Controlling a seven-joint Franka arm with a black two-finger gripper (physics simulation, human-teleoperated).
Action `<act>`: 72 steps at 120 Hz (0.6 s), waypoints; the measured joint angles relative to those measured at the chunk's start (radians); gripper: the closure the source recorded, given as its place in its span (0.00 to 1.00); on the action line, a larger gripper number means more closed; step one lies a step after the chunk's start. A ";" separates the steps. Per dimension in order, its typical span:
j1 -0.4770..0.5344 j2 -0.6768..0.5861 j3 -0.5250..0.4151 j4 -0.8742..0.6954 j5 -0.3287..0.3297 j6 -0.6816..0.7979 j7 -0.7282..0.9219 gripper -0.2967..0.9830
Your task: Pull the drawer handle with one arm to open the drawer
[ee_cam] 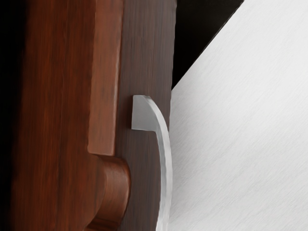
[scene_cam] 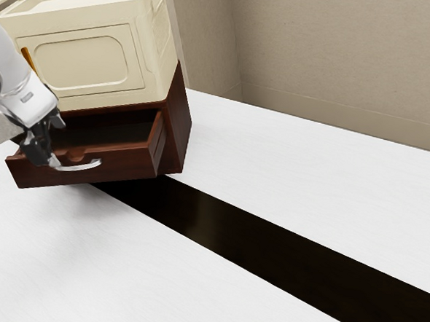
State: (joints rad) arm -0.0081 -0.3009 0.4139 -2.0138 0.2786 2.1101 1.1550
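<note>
Find the silver handle (scene_cam: 83,167) close by the jaws of the gripper (scene_cam: 49,151), bowed out from the front of the drawer (scene_cam: 123,170), presumably to leave room for a grasp behind the bar. Cannot tell whether the jaws stand wide, narrow or closed around it. Set near one end of the handle, perhaps for easy reach; might slip off or twist the drawer if pulling from there. Count the drawer as open, dark inside just behind the jaws; probably needs little more pull, if any. Notice the notch (ee_cam: 115,187) in the rim beside the jaws, likely cut for access. Farther behind them, see the wooden cabinet (scene_cam: 176,133) bearing the cream crate (scene_cam: 82,59), maybe steadied by that weight. Out beyond the jaws, see the white tabletop (scene_cam: 288,165), crossed by a black strip (scene_cam: 225,231).
</note>
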 joint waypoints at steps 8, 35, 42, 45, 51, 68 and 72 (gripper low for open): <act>-0.026 0.003 -0.004 0.076 -0.013 -0.049 -0.001 0.23; -0.048 -0.004 -0.008 0.267 -0.097 -0.283 -0.045 0.23; -0.050 0.001 -0.018 0.328 -0.108 -0.354 -0.063 0.23; -0.053 0.001 -0.022 0.344 -0.115 -0.381 -0.070 0.23; -0.059 0.003 -0.034 0.380 -0.125 -0.426 -0.084 0.23; -0.064 0.020 -0.046 0.446 -0.140 -0.523 -0.121 0.23; -0.063 0.023 -0.047 0.453 -0.141 -0.540 -0.129 0.23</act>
State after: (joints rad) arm -0.0715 -0.2775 0.3669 -1.5611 0.1372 1.5698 1.0258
